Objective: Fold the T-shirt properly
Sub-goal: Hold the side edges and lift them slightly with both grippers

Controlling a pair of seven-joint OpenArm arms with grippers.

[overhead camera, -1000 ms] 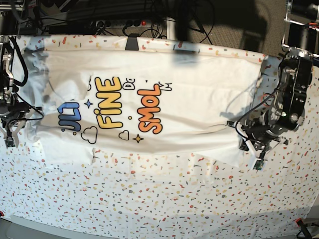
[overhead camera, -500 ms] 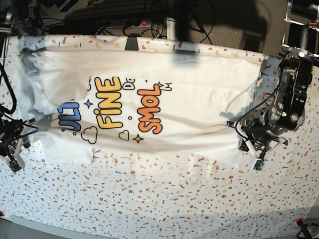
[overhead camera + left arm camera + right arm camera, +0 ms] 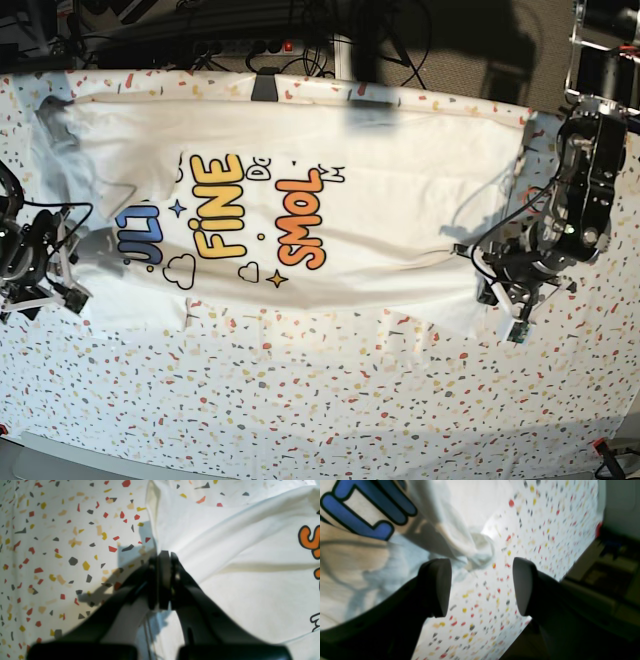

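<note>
The T-shirt [image 3: 300, 215] lies spread, print up, across the far half of the counter, on the speckled tablecloth [image 3: 330, 400]. The left gripper [image 3: 163, 580] is low at the shirt's right edge, its arm reaching in from the counter's right side — jaws pressed tight together, pinching the hem of the T-shirt [image 3: 225, 555]. The right gripper [image 3: 481, 585] hovers tilted over the counter's left edge, near the bunched sleeve [image 3: 480, 550] — fingers [image 3: 440, 587] wide apart, nothing between them. In the base view it sits beside the shirt's left end [image 3: 45, 275].
</note>
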